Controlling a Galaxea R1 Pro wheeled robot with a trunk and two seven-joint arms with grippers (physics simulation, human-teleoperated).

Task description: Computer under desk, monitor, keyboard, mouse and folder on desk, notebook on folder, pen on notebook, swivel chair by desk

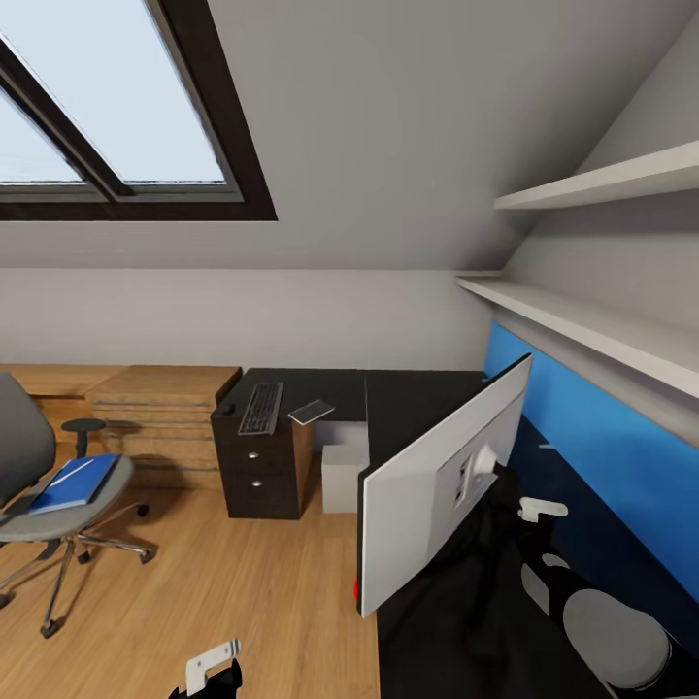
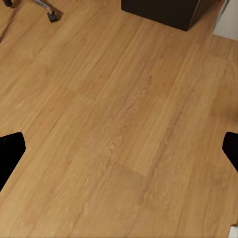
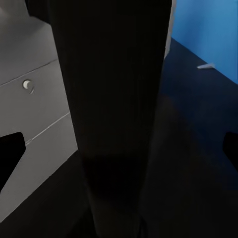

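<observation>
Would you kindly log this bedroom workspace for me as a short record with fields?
monitor: on the desk, pale back toward the camera
keyboard: on the desk above the drawers
notebook: on the desk beside the keyboard
computer: on the floor under the desk
folder: on the swivel chair seat
left gripper: open over bare wooden floor
right gripper: open, at the monitor's stand

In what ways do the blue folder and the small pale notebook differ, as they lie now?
The folder is bright blue; the notebook is pale grey-white. The folder lies on the seat of the swivel chair, while the notebook lies on the black top of the desk, beside the keyboard. The folder looks larger than the notebook. Both are thin, flat rectangles, and a white pen lies on the folder, while nothing is on the notebook.
</observation>
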